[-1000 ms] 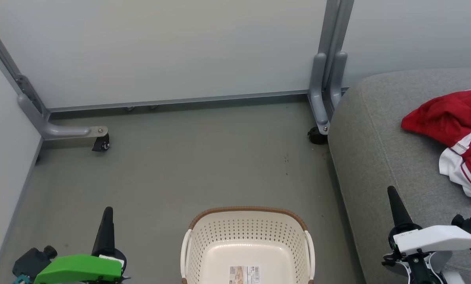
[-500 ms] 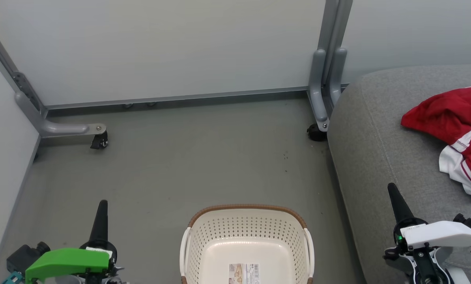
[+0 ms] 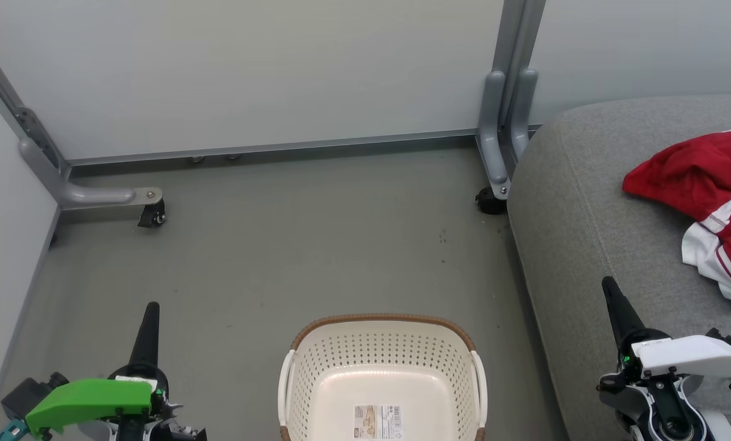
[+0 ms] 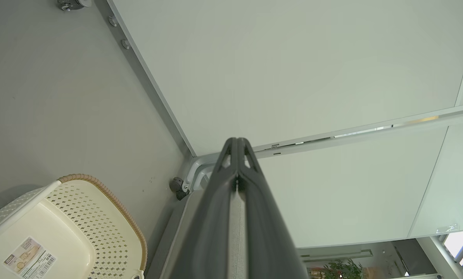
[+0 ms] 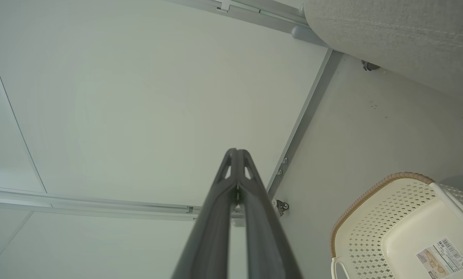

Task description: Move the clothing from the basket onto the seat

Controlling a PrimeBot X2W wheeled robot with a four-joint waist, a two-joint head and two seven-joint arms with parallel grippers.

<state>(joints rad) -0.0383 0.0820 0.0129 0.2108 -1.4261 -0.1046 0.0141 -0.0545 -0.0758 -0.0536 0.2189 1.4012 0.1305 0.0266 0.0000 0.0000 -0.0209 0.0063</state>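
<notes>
Compared with one second earlier: found the whole scene riding slightly higher in head view, so camera motion. Logged left end effector [image 3: 151, 306] shifted farther left of basket [image 3: 382, 319]. Checked it and right end effector [image 3: 608, 282]: fingers pressed together, nothing pinched. Found basket on floor [image 3: 310, 245], printed label [image 3: 378, 421] on its base. Located red-and-white clothing [image 3: 702, 177] bunched on grey seat [image 3: 573, 214], right of basket.

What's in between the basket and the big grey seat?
Nothing but a strip of bare grey floor, as the head view shows. The basket and the seat stand apart, not touching.
</notes>
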